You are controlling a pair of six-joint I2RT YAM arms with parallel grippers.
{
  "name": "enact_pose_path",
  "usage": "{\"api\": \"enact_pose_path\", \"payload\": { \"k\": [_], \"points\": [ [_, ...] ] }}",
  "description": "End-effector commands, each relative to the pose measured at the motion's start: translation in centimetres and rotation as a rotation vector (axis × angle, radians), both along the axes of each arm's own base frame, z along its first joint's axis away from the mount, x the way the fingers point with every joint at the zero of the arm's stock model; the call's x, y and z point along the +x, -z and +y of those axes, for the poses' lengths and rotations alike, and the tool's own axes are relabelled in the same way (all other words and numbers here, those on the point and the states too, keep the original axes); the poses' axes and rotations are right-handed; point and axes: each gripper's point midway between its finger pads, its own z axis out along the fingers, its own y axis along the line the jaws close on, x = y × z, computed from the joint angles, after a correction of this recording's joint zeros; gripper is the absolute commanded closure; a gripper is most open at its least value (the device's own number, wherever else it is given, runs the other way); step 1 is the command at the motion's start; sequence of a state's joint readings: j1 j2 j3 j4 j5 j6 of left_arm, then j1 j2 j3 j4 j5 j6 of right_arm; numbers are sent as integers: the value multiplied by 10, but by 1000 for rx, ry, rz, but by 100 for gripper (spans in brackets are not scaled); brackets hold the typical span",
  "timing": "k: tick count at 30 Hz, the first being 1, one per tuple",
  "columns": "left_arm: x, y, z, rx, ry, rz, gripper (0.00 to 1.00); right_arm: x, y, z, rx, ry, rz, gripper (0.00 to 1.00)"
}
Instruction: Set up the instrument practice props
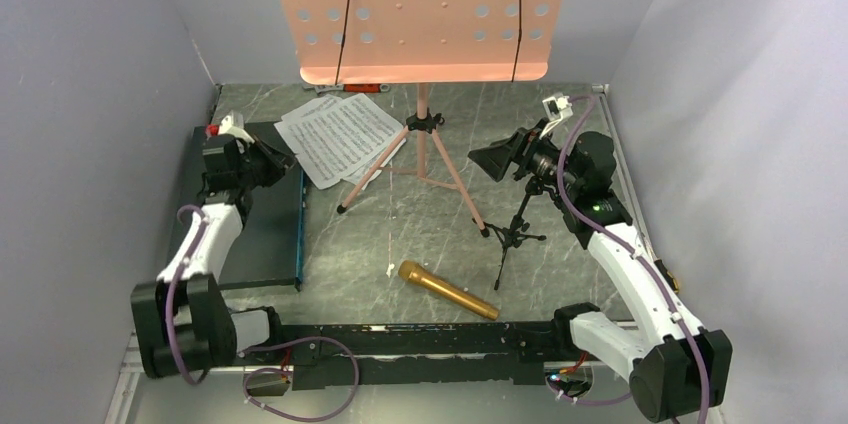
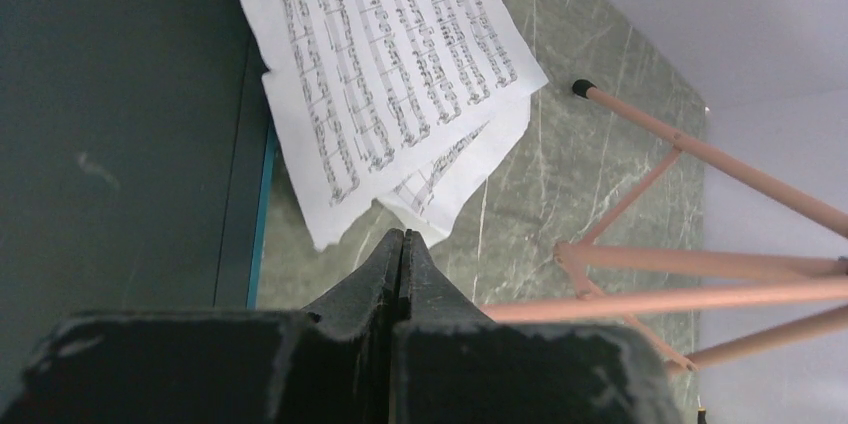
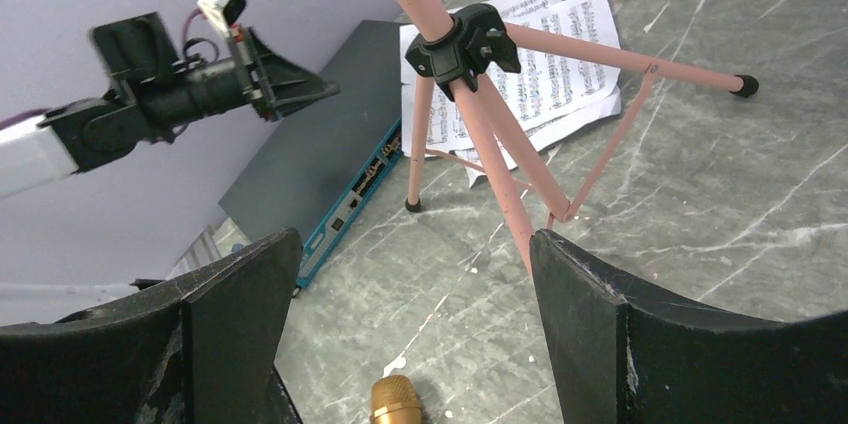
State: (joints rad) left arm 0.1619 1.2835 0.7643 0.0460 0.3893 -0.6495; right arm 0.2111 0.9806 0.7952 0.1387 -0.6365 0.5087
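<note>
The scene is being lit brightly and evenly from above by diffuse light, and only faint, soft shadows are being cast on the table (image 1: 400,234) beneath the music stand (image 1: 420,14). A dull glint is being thrown off the gold microphone (image 1: 447,290). In the left wrist view the sheet-music pages (image 2: 390,54) are being rendered sharply, while the left gripper (image 2: 402,239), close to the lens, is being shown dark and soft. The fingers (image 3: 610,334) of the right gripper (image 3: 412,239) are being left underexposed, with things near the edges being mildly stretched.
</note>
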Motion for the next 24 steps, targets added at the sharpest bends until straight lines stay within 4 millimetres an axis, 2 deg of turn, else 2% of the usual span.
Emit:
{"api": "enact_pose_path", "payload": {
  "k": [1,4,5,6,8,9,12,17,24],
  "points": [
    [-36,1,5,31,-58,22,97,4,1,4,12,-19,-3,12],
    [-54,8,11,47,-115,17,97,6,3,5,13,-21,1,12],
    [-57,12,14,57,-135,21,91,7,3,5,16,-23,4,12],
    [-60,17,18,66,-155,33,76,8,3,6,20,-27,6,12],
    [-58,23,22,80,-167,51,53,9,4,8,30,-35,10,12],
    [-55,25,21,79,-159,57,46,10,3,9,37,-40,9,12],
    [-41,32,18,72,-111,86,33,11,3,11,49,-47,15,12],
    [-6,46,10,34,-27,82,25,10,6,11,35,-48,18,12],
    [35,70,16,29,-15,100,25,10,0,8,30,-32,0,11]
  ]
}}
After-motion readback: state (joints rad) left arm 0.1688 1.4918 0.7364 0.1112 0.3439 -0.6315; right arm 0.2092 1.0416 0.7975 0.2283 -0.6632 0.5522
